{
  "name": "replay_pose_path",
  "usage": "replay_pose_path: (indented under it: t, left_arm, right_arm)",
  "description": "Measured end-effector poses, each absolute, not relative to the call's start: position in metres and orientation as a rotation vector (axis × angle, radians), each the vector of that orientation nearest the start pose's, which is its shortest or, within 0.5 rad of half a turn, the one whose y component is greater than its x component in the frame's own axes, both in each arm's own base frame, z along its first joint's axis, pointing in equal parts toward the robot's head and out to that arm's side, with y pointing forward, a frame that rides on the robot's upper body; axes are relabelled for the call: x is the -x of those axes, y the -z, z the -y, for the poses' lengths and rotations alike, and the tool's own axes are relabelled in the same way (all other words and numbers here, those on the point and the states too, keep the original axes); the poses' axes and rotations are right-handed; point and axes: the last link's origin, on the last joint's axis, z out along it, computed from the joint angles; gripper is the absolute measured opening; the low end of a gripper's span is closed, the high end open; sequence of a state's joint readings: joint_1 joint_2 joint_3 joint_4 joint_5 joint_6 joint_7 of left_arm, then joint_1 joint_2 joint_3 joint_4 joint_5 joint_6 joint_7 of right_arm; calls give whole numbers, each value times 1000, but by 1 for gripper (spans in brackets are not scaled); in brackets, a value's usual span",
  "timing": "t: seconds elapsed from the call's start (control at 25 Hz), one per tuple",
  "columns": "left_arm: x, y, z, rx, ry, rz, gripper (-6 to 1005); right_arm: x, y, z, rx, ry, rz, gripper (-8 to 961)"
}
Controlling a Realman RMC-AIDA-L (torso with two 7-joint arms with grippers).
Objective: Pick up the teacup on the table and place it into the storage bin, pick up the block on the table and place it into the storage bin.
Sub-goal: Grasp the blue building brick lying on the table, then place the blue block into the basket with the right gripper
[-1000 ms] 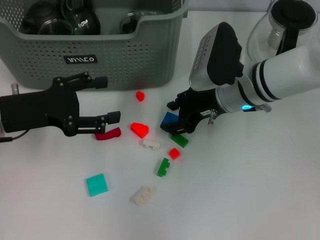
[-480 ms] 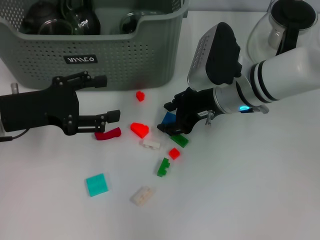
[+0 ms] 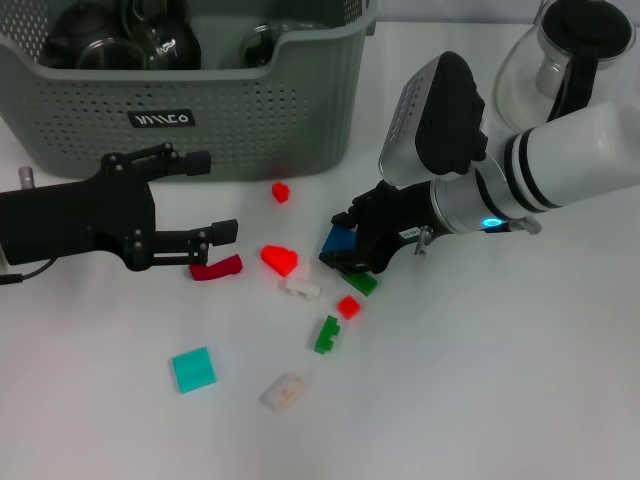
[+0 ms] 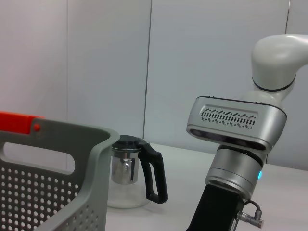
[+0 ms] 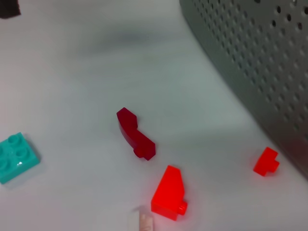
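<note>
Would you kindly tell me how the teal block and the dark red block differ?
The teal block is a flat studded square; the dark red block is a narrow, bent piece. Teal lies alone nearer the robot; dark red lies just beneath the left pincer. Both rest loose on the table.

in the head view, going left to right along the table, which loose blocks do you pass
teal block → dark red block → beige block → green block → small red block

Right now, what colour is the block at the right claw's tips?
Blue: the block at the right claw shows best in the head view.
</note>
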State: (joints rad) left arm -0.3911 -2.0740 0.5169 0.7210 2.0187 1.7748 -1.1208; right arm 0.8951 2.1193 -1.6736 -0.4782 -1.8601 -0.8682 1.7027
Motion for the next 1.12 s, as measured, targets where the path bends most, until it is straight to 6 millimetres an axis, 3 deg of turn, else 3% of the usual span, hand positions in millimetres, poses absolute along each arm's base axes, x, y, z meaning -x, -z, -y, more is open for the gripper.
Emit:
replay_pose_path:
  t: [0.28,0.76,0.92,1.12]
  left_arm:
    - [295,-33,-280,2655,786,369,876]
    - [297,-35,-278,2655,783,378,875]
    - [304,-41,-273,2651,769,422,875]
    - [314,-47,-265,2629,753,468,875]
  right_arm:
    - [-172,139,-375,2949,122,-292,532]
    - [-168,133,-375,2973,104,-279,425]
    - [-153,118,-377,3007,52,-271,426]
    - [-118,92,-377,3071,-71,-241,445]
